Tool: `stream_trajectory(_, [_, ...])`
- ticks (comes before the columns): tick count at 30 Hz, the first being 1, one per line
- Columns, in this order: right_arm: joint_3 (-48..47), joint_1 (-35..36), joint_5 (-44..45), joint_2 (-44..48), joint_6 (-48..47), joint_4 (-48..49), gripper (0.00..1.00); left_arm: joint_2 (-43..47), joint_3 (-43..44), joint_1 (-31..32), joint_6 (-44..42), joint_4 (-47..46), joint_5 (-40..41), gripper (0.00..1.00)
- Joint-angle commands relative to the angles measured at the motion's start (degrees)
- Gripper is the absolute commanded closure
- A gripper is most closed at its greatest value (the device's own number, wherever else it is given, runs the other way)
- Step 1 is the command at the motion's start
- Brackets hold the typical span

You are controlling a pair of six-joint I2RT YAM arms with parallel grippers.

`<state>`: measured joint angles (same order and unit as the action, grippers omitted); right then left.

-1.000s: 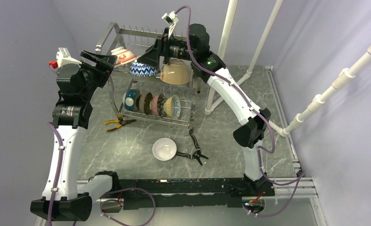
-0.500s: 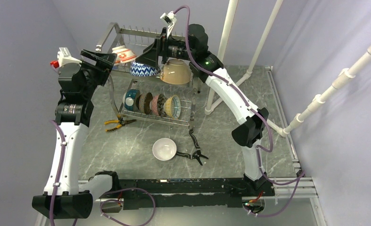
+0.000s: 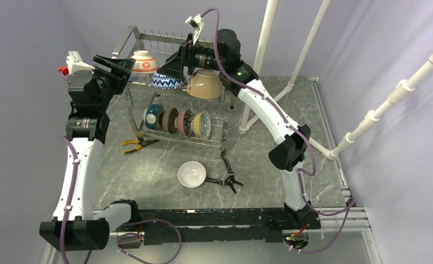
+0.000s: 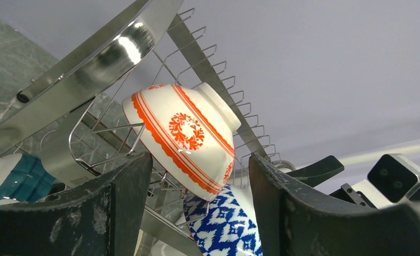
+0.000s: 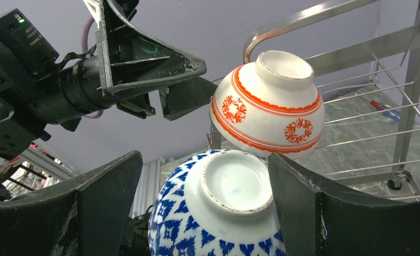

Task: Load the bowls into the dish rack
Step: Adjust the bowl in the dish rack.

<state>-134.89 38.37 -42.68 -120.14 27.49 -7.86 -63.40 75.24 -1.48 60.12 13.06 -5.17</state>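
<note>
Steel wire carries nearly all the bowls now. On the rack's (image 3: 125, 39) top tier sit a red bowl (image 4: 189, 138), a blue bowl (image 5: 218, 213) and a tan bowl (image 3: 206, 83), all foot up. A row (image 3: 178, 121) stands on edge in the lower tier. Only a white bowl (image 3: 192, 174) lies off the rack, mouth up on the table (image 3: 148, 181), near the arm bases.

The left tool (image 4: 199, 170) hangs spread just short of the red bowl, which leans on the prongs clear of both fingers. The right tool (image 5: 205, 165) is spread wide over the blue bowl, a finger on each side. I see a gap on one side and cannot tell about the other.

The next move, I'd guess, turns on the red bowl. The white bowl lies well below both tools and back toward the bases, roughly between the arms, perhaps a little nearer the left. Being round, it has no long axis, so its upturned rim is what offers a pinch. A black clamp (image 3: 228, 179) lies just beside it on the right arm's side and could get in the way.

Only the overhead view shows the white bowl and the whole lower row. The wrist views show the clearance around the red and blue bowls, which the arms hide from above.
</note>
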Motion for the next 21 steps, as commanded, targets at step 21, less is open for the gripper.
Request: stream_trajectory(21, [0.59, 0.65, -0.91, 2.44, -0.90, 3.64, 0.09, -2.94, 10.33, -1.60, -10.19, -0.44, -3.44, 0.32])
